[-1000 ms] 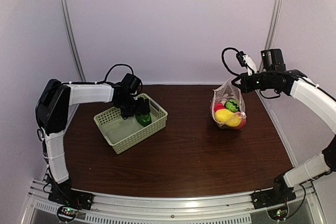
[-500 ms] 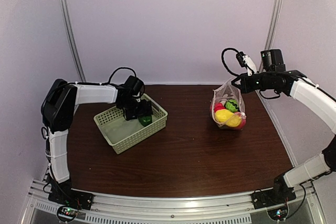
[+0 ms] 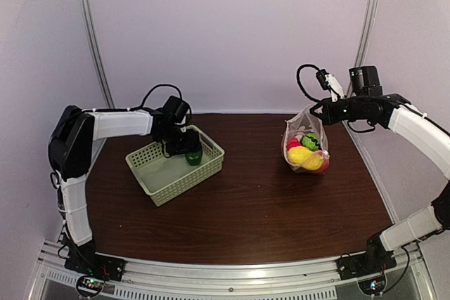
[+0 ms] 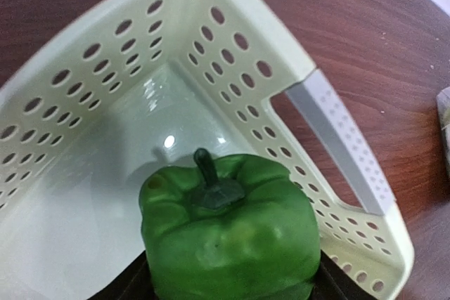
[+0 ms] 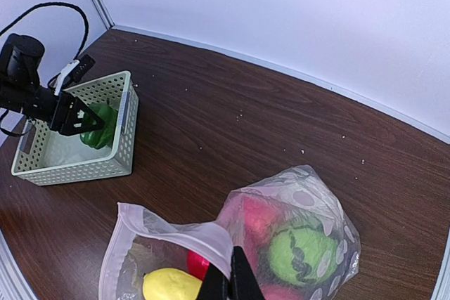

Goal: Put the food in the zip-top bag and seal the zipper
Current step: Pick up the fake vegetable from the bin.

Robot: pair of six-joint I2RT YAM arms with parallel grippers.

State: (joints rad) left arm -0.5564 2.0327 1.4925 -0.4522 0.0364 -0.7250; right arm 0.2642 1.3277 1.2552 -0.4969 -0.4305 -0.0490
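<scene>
My left gripper is shut on a green toy pepper, held just above the floor of the pale green basket; the pepper also shows in the top view. My right gripper is shut on the mouth edge of the dotted zip-top bag and holds it up at the table's back right. In the right wrist view the bag hangs open at the zipper strip; a yellow piece, red fruit and a light green piece lie inside.
The basket sits at the back left of the brown table; only the pepper shows in it. White walls close in the back and sides. The arms' bases stand on a rail at the near edge.
My left gripper has shifted slightly within the basket with the pepper in it, ending a little higher. The right arm and the bag have not moved.
</scene>
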